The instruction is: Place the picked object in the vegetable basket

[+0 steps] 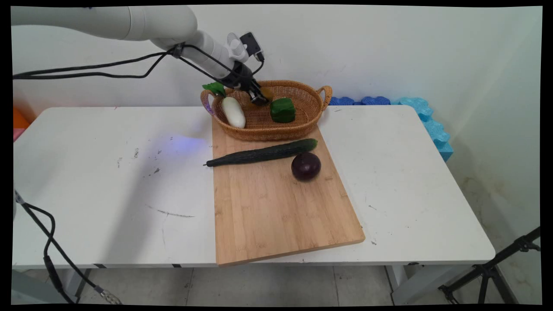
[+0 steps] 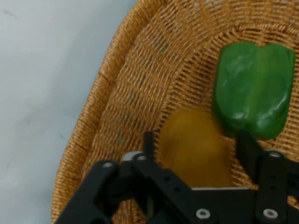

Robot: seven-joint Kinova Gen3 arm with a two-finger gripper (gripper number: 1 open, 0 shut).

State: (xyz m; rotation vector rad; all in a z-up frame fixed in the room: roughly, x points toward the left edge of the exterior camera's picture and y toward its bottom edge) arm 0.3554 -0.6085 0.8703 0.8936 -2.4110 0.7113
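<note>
Inside basket (image 1: 302,123) — jaws round yellow veg (image 2: 194,147)

A white table (image 1: 108,181) carries a wooden cutting board (image 1: 276,207) and a wicker basket (image 1: 311,119).

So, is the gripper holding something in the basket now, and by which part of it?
It cannot be told. The gripper has its fingers on both sides of a blurred yellow-brown object in the basket, but contact is not visible.
</note>
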